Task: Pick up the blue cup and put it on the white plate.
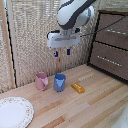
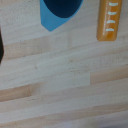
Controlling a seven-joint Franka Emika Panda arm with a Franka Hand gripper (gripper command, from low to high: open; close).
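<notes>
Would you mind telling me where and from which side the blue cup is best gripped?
Probably from above, pinching the rim wall. The blue cup stands upright and open-topped on the table, with the pink cup close on the exterior view's left, so side access is tight. The hand hangs above it.

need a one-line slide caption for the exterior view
Panda gripper hovers above blue cup, flanked by pink cup and orange block; white plate waits.

Legible text, labels, brands, numbers: none. The flat orange-yellow bar (image 2: 108, 20) bears pale raised marks. These are too blurred to read.
</notes>
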